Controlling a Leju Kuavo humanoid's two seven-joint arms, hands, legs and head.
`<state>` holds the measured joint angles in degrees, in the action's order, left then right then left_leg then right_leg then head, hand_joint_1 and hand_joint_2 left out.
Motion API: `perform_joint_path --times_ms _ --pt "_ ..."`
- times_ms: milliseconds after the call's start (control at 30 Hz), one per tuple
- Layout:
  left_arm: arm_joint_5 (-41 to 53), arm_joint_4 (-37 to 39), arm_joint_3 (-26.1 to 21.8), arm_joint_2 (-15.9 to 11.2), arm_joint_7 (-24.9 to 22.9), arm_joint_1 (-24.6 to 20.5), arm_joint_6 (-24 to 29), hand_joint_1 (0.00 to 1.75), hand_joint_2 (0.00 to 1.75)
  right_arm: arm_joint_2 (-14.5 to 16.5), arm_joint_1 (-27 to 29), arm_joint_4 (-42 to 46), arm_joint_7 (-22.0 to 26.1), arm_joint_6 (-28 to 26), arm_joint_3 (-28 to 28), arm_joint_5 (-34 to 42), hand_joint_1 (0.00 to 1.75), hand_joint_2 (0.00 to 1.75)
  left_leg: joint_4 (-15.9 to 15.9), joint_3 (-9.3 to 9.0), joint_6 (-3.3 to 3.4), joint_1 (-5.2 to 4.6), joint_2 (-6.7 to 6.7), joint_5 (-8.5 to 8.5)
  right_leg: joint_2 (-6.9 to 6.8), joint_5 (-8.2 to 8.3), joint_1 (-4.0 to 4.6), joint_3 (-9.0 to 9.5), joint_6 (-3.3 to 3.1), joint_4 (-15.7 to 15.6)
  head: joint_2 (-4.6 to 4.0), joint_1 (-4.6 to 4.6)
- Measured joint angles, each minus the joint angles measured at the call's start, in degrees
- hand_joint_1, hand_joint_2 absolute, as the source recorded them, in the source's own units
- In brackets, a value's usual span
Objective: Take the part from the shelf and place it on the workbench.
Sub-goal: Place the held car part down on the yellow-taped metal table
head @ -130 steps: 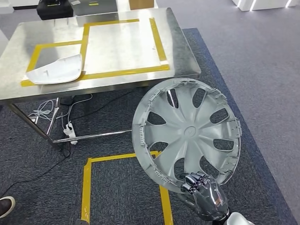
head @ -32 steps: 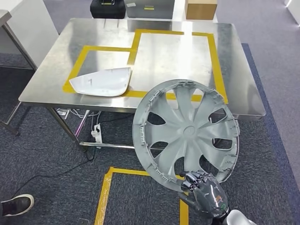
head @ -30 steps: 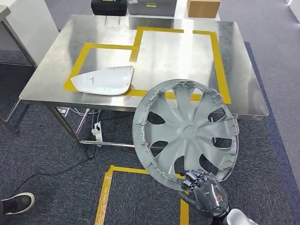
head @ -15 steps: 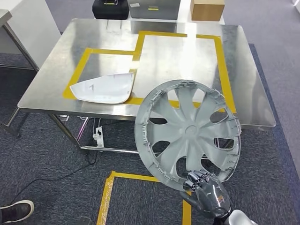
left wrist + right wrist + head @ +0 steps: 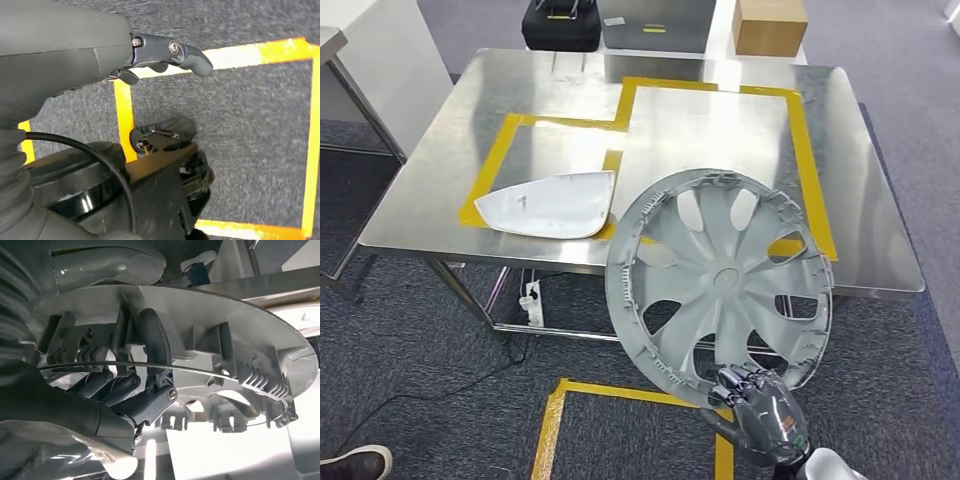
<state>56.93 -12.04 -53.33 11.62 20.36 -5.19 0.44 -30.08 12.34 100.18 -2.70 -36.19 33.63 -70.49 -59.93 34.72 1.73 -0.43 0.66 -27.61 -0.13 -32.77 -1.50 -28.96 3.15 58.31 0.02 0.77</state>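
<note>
My right hand (image 5: 761,408) grips the near rim of a large grey wheel cover (image 5: 718,284), holding it up and tilted in front of the steel workbench (image 5: 682,140). The cover's far edge overlaps the bench's near edge in the head view. In the right wrist view my fingers (image 5: 128,390) curl through a slot of the wheel cover (image 5: 211,340), thumb on the other face. My left hand (image 5: 166,52) hangs over the carpet with its fingers apart and nothing in it.
A white curved panel (image 5: 546,205) lies on the bench's left taped area. Yellow tape (image 5: 810,160) frames two zones on the bench. A black case (image 5: 560,22), a grey box (image 5: 656,20) and a cardboard box (image 5: 769,25) stand behind it. A shoe (image 5: 354,464) shows at lower left.
The camera has moved closer to the bench, which now sits lower and larger in view. The wheel cover stays held in my right hand in the same pose.
</note>
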Motion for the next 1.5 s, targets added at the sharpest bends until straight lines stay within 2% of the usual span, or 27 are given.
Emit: perform_joint_path --times_ms 67,133,167,200,233,300,333,367,500,567,600,667,700,733,800,867,967,1033,1067,1167,1200,1233,1267,1333,1367,1400,1500 --pt "-0.01 0.0 0.01 0.07 0.02 -0.02 0.0 0.0 1.75 0.02 -0.03 -0.01 -0.07 -0.02 -0.03 0.08 1.75 1.75 1.04 -1.02 0.64 0.28 0.01 -0.06 0.04 -1.53 0.01 -1.62 0.27 3.23 -0.01 0.25" --pt "-0.01 0.0 0.02 0.15 0.03 -0.15 0.0 0.0 1.75 0.03 0.01 -0.07 -0.05 -0.03 -0.01 0.09 1.75 1.75 1.19 -1.67 1.12 0.18 0.0 -0.54 0.09 -3.89 0.03 -6.16 0.36 10.56 -0.01 0.43" --pt "-0.01 0.0 0.02 0.17 0.03 -0.15 0.0 0.0 1.75 0.03 0.05 -0.09 -0.03 -0.03 0.01 0.08 1.75 1.75 1.18 -1.99 1.23 0.11 0.0 -0.88 0.08 -4.41 0.03 -8.59 0.43 13.85 0.0 0.45" --pt "-0.01 0.0 0.02 0.18 0.03 -0.08 0.0 0.0 1.75 0.04 0.1 -0.11 0.0 -0.03 0.02 0.07 1.75 1.75 1.18 -2.45 1.28 0.05 0.02 -1.28 0.08 -3.87 0.03 -10.36 0.48 15.54 0.0 0.44" --pt "-0.01 0.0 0.02 0.19 0.03 -0.01 0.0 0.0 1.75 0.04 0.12 -0.13 0.01 -0.03 0.03 0.07 1.75 1.75 1.18 -3.04 1.26 0.02 0.05 -1.74 0.06 -2.16 0.03 -11.09 0.51 15.16 0.0 0.43" --pt "-0.01 0.0 0.02 0.23 0.03 0.09 0.0 0.0 1.75 0.04 0.13 -0.14 0.01 -0.03 0.02 0.07 1.75 1.75 1.18 -4.44 1.02 0.04 0.14 -2.84 0.04 3.18 0.01 -9.64 0.48 9.26 -0.01 0.45" --pt "-0.01 0.0 0.02 0.25 0.04 0.05 0.0 0.0 1.75 0.05 0.1 -0.17 -0.01 -0.02 0.02 0.08 1.75 1.75 1.12 -4.95 0.75 -0.05 0.18 -3.4 0.04 4.94 0.1 -8.3 0.42 6.21 -0.01 0.43" --pt "-0.01 0.0 0.03 0.26 0.04 -0.02 0.0 0.0 1.75 0.05 0.02 -0.2 -0.01 -0.03 0.01 0.08 1.75 1.75 1.04 -5.18 0.44 -0.11 0.21 -3.84 0.03 5.56 0.18 -7.07 0.15 3.74 -0.02 0.43" --pt "-0.01 -0.01 0.04 0.25 0.06 -0.27 -0.01 0.0 1.75 0.08 0.16 -0.28 -0.04 -0.05 0.01 0.13 1.75 1.75 0.92 -5.4 -0.62 -0.19 0.11 -4.67 0.3 4.15 0.3 -5.65 -1.21 1.58 -0.02 0.17" --pt "-0.01 -0.02 0.05 0.23 0.09 -0.39 -0.05 0.0 1.75 0.09 0.17 -0.28 -0.07 -0.05 0.01 0.22 1.75 1.75 -1.91 -4.23 -1.34 -0.09 0.03 -6.11 0.18 3.72 0.06 -4.89 -1.83 1.25 -0.02 0.01" --pt "-0.01 -0.02 0.05 0.22 0.11 -0.43 -0.08 0.0 1.75 0.1 0.16 -0.28 -0.07 -0.05 0.01 0.26 1.75 1.75 -5.19 -2.48 -1.68 0.02 0.0 -7.35 0.09 3.43 0.03 -4.47 -2.07 1.17 -0.02 -0.06" --pt "-0.01 -0.01 0.06 0.2 0.11 -0.37 -0.11 0.0 1.75 0.13 0.13 -0.29 -0.05 -0.05 0.01 0.28 1.75 1.75 -13.17 2.44 -2.1 0.22 -0.03 -9.51 0.0 2.73 0.06 -3.65 -2.29 1.15 -0.02 -0.11" --pt "-0.01 -0.01 0.06 0.18 0.1 -0.26 -0.11 0.0 1.75 0.15 0.14 -0.29 -0.02 -0.05 0.01 0.28 1.75 1.75 -15.57 4.32 -2.13 0.26 -0.03 -9.36 0.05 2.33 0.08 -3.13 -2.27 1.15 -0.02 -0.13" --pt "-0.01 -0.01 0.06 0.16 0.1 -0.17 -0.11 0.0 1.75 0.17 0.13 -0.29 0.05 -0.05 0.02 0.29 1.75 1.75 -15.87 5.27 -2.03 0.26 -0.03 -7.91 0.11 1.88 0.1 -2.51 -2.21 1.15 -0.02 -0.14" --pt "-0.01 -0.02 0.06 0.15 0.1 -0.13 -0.12 0.0 1.75 0.21 0.06 -0.29 0.26 -0.03 0.03 0.37 1.75 1.75 -10.26 4.27 -1.41 0.13 -0.02 -2.31 0.2 0.88 0.16 -1.0 -2.06 1.09 -0.02 -0.14" --pt "-0.02 -0.02 0.06 0.09 0.12 -0.16 -0.13 0.0 1.75 0.3 -0.16 -0.34 0.59 0.0 0.03 0.6 1.75 1.75 -4.43 2.28 -0.54 -0.28 -0.07 1.28 0.21 0.14 0.21 -0.08 -1.75 0.86 -0.02 -0.08" --pt "-0.1 -0.01 0.07 0.04 0.3 -0.29 -0.13 0.0 1.75 0.59 -0.82 -0.45 1.64 0.03 0.02 1.28 1.75 1.75 -1.81 1.27 0.37 -0.72 -0.14 1.2 0.17 0.11 0.13 0.23 -0.88 0.2 -0.02 -0.11" --pt "-0.1 -0.02 0.11 0.07 0.42 -0.38 -0.11 0.0 1.75 0.85 -1.39 -0.57 2.73 0.12 -0.07 2.03 1.75 1.75 0.23 0.2 0.81 -0.38 -0.18 0.93 0.08 -0.41 0.2 -0.07 -0.39 0.3 -0.02 0.01" --pt "-0.08 -0.02 0.14 0.1 0.45 -0.45 -0.09 0.0 1.75 0.98 -1.8 -0.73 3.23 0.2 -0.12 2.38 1.75 1.75 1.28 -0.44 0.98 -0.14 -0.2 0.9 0.08 -1.17 0.26 -0.83 -0.22 1.68 -0.02 0.1" --pt "0.04 -0.02 0.18 0.23 0.47 -0.63 -0.07 0.0 1.75 1.44 -2.88 -1.44 4.22 0.34 -0.2 2.91 1.75 1.75 2.14 -1.25 1.32 0.04 -0.19 0.66 0.1 -4.5 0.21 -6.89 0.18 11.73 -0.02 0.25" --pt "0.13 -0.02 0.21 0.26 0.47 -0.63 -0.1 0.0 1.75 1.57 -3.08 -1.66 4.63 0.38 -0.21 3.07 1.75 1.75 2.1 -1.42 1.36 0.03 -0.19 0.45 0.09 -4.64 0.2 -8.83 0.33 14.26 -0.02 0.25" --pt "0.28 -0.02 0.31 0.27 0.47 -0.62 -0.16 0.0 1.75 1.74 -3.29 -1.88 5.3 0.49 -0.22 3.37 1.75 1.75 2.05 -1.67 1.31 0.03 -0.16 0.21 0.08 -3.66 0.17 -9.89 0.47 14.9 -0.02 0.24" --pt "0.49 -0.02 0.46 0.27 0.47 -0.62 -0.27 0.0 1.75 1.99 -3.62 -2.13 6.22 0.74 -0.27 3.86 1.75 1.75 1.95 -2.01 1.18 0.07 -0.13 -0.1 0.06 -1.47 0.11 -9.82 0.59 13.23 -0.02 0.25" --pt "1.01 -0.02 0.91 0.27 0.45 -0.74 -0.61 0.0 1.75 2.81 -5.0 -2.98 8.71 1.84 -0.46 5.28 1.75 1.75 1.6 -2.67 0.65 0.1 -0.09 -0.87 0.06 3.34 0.0 -7.59 0.72 6.43 -0.02 0.26" --pt "1.25 -0.02 1.15 0.26 0.43 -0.89 -0.8 0.0 1.75 3.36 -6.07 -3.61 10.01 2.59 -0.55 5.96 1.75 1.75 1.29 -2.76 0.32 0.03 -0.1 -1.21 0.1 4.53 0.01 -6.27 0.55 3.33 -0.02 0.3" --pt "1.5 -0.02 1.39 0.24 0.41 -1.07 -1.01 0.0 1.75 3.98 -7.28 -4.4 11.23 3.43 -0.6 6.55 1.75 1.75 1.07 -2.68 0.0 -0.06 -0.14 -1.37 0.16 4.8 0.08 -5.5 0.24 1.67 -0.02 0.3" --pt "2.1 -0.02 2.15 0.16 0.38 -1.49 -1.74 0.0 1.75 5.94 -11.51 -7.36 13.85 5.99 -0.45 8.07 1.75 1.75 0.83 -2.31 -0.73 -0.12 -0.27 -1.41 0.31 4.39 0.22 -5.15 -0.91 1.08 -0.02 0.22"
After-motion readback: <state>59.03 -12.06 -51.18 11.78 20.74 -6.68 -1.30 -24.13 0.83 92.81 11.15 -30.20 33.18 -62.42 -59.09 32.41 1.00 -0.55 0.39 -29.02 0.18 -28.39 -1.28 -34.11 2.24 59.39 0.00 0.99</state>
